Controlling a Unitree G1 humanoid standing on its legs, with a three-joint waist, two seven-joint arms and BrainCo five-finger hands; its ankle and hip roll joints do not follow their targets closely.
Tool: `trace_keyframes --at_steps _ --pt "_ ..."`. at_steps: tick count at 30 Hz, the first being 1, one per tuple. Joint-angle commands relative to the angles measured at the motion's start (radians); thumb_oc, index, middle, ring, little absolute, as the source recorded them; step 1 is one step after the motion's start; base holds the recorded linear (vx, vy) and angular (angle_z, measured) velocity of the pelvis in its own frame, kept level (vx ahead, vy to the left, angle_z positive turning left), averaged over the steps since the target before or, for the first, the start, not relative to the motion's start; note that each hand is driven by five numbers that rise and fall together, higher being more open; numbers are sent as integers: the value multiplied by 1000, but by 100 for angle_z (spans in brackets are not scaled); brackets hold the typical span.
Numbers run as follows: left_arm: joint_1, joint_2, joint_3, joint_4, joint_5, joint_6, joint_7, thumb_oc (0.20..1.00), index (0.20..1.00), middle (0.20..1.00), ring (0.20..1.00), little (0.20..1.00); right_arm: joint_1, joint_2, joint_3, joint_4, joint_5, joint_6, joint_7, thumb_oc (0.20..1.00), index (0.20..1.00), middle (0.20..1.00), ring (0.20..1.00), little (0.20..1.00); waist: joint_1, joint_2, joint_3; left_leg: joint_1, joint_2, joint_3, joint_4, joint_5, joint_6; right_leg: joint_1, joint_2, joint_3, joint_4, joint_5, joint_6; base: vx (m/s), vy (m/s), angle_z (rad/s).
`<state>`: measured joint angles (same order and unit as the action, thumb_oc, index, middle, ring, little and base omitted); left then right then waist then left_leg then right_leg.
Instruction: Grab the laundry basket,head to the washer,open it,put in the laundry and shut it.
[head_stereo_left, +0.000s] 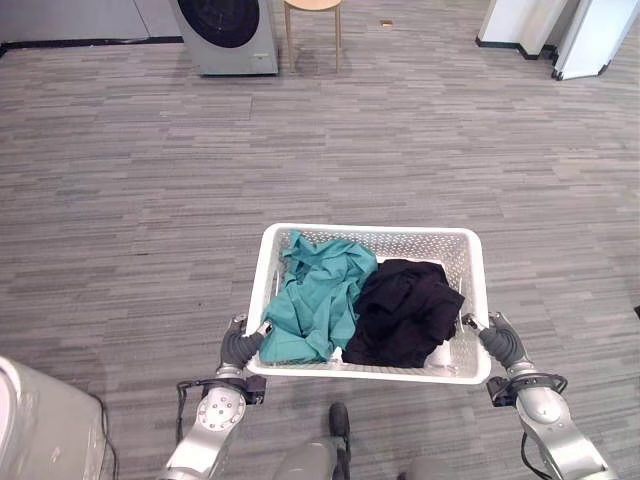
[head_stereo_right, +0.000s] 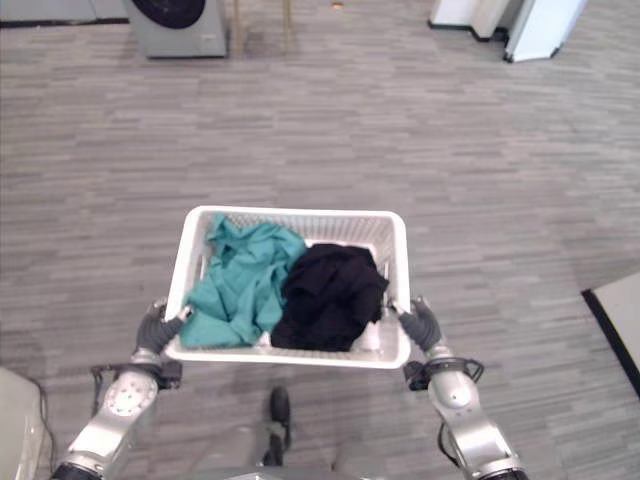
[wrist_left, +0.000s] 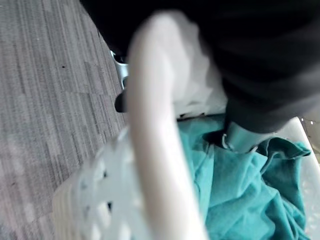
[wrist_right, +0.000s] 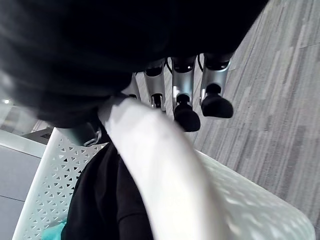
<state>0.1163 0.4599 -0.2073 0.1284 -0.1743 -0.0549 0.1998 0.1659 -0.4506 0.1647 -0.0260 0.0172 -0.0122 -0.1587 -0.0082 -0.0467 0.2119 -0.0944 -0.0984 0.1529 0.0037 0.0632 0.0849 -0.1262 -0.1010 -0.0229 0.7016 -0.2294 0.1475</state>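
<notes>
A white perforated basket hangs off the floor between the robot's two hands, directly in front of the robot and well short of the washer that stands far beyond the basket's far rim. Inside it, a teal garment fills the left half and a black garment the right half, the two touching along the middle.

The left hand sits at the basket's near left corner, its thumb hooked over the rim; the left wrist view shows the rim passing close under the hand's dark cover, with the teal cloth just beyond it. How its other fingers lie below the rim cannot be told.

The right hand grips the near right corner. In the right wrist view its fingers curl down outside the basket wall, side by side, while the thumb goes over the rim on the inside, so the rim is pinched between them.

A wooden stool stands just right of the washer. A white panel leans far beyond the basket to the right. The grey plank floor stretches between basket and washer.
</notes>
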Motion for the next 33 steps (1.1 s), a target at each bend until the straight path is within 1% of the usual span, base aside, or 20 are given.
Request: trace_keyframes --at_steps 1,4,7,11,12,13,14,15,16,17,19,21,22,23,24,25,26,29,31,33 --pt "-16 -6 9 -119 -22 -98 -26 200 200 200 200 200 -149 18 -6 -83 71 -136 44 200 200 200 200 200 5 14 -17 37 92 19 64 -147 -61 -38 43 -105 -318 127 -8 426 63 23" --pt "-6 -9 24 -115 -34 -100 -34 200 200 200 200 200 -152 14 -12 -77 82 -129 45 200 200 200 200 200 -11 24 -11 107 93 15 53 -195 -75 -105 4 -159 -463 136 -22 423 -40 -18" --pt "-13 -18 41 -97 -35 -102 -29 200 200 200 200 200 -152 18 -19 -74 93 -125 47 200 200 200 200 200 -25 32 4 173 112 -14 77 -260 -104 -149 -52 -191 -637 190 5 443 -165 10" --pt "-5 -38 55 -71 -23 -113 -17 200 200 200 200 200 -131 22 -24 -78 84 -131 62 200 200 200 200 200 -47 31 1 269 143 -43 112 -327 -139 -198 -104 -154 -657 250 34 488 -256 54" --pt "1 -38 58 -71 -26 -117 -21 200 200 200 200 200 -122 19 -28 -85 87 -134 70 200 200 200 200 200 -48 25 -16 291 149 -54 121 -323 -153 -187 -106 -143 -653 264 38 526 -344 56" --pt "19 -44 58 -76 -25 -115 -32 200 200 200 200 200 -116 18 -29 -84 88 -128 79 200 200 200 200 200 -51 25 -26 291 161 -61 140 -308 -162 -166 -100 -145 -648 281 33 492 -360 28" --pt "28 -54 58 -68 -26 -117 -29 200 200 200 200 200 -121 14 -21 -73 84 -133 82 200 200 200 200 200 -51 33 -39 293 178 -62 163 -260 -178 -156 -88 -149 -641 291 21 280 -204 38" --pt "28 -55 58 -68 -26 -118 -29 200 200 200 200 200 -122 13 -21 -72 83 -134 81 200 200 200 200 200 -53 35 -40 293 180 -63 162 -260 -180 -155 -86 -151 -642 291 20 515 -557 59" --pt "48 -71 58 -71 -68 -114 -40 200 200 200 200 200 -130 -10 -21 -66 79 -136 75 200 200 200 200 200 -51 48 -54 217 275 -57 351 -36 -213 -87 -38 -170 -645 268 -29 364 -444 49" --pt "48 -70 58 -72 -68 -113 -41 200 200 200 200 200 -130 -10 -22 -67 79 -135 76 200 200 200 200 200 -53 48 -55 211 277 -61 358 -39 -213 -87 -38 -173 -646 269 -30 467 -581 44" --pt "50 -77 57 -73 -71 -113 -43 200 200 200 200 200 -138 -17 -18 -66 84 -141 72 200 200 200 200 200 -47 43 -53 171 291 -58 435 -5 -205 -56 -22 -179 -655 252 -53 178 -217 18" --pt "41 -72 47 -76 -67 -106 -50 200 200 200 200 200 -147 -36 -26 -60 72 -132 60 200 200 200 200 200 -42 29 -53 125 311 -21 473 8 -185 -7 -3 -175 -671 218 -78 356 -324 -15" --pt "29 -72 35 -76 -62 -101 -54 200 200 200 200 200 -144 -39 -35 -60 76 -130 53 200 200 200 200 200 -31 17 -50 70 309 6 458 -50 -171 34 5 -169 -685 197 -86 430 -305 -21" --pt "24 -69 30 -76 -58 -99 -56 200 200 200 200 200 -142 -39 -39 -60 79 -127 52 200 200 200 200 200 -26 12 -49 30 274 5 440 -84 -161 54 7 -158 -692 189 -84 499 -254 -22" --pt "19 -71 24 -76 -47 -96 -58 200 200 200 200 200 -137 -38 -43 -57 79 -124 50 200 200 200 200 200 -18 14 -47 -5 212 7 365 -138 -150 78 15 -152 -702 174 -77 261 -91 -24" --pt "18 -70 24 -75 -47 -96 -58 200 200 200 200 200 -138 -37 -43 -57 79 -124 50 200 200 200 200 200 -18 11 -48 -6 208 8 361 -133 -148 76 12 -152 -703 176 -77 240 -64 -33" --pt "17 -71 22 -76 -43 -95 -58 200 200 200 200 200 -133 -34 -43 -51 78 -121 48 200 200 200 200 200 -11 13 -47 -22 179 7 314 -146 -144 93 16 -150 -708 171 -73 189 -36 -38" --pt "20 -73 17 -79 -34 -92 -58 200 200 200 200 200 -123 -16 -39 -34 75 -119 37 200 200 200 200 200 8 35 -39 -55 124 2 157 -85 -152 136 51 -141 -713 155 -71 233 -23 -48" --pt "28 -73 18 -83 -26 -90 -60 200 200 200 200 200 -121 -6 -41 -32 72 -120 31 200 200 200 200 200 17 49 -41 -55 117 3 106 -57 -152 153 75 -134 -701 134 -75 217 8 -35" --pt "34 -74 16 -77 -23 -91 -61 200 200 200 200 200 -126 -2 -37 -28 67 -121 30 200 200 200 200 200 22 50 -43 -22 116 -3 73 -63 -147 165 81 -124 -684 118 -76 192 39 2"
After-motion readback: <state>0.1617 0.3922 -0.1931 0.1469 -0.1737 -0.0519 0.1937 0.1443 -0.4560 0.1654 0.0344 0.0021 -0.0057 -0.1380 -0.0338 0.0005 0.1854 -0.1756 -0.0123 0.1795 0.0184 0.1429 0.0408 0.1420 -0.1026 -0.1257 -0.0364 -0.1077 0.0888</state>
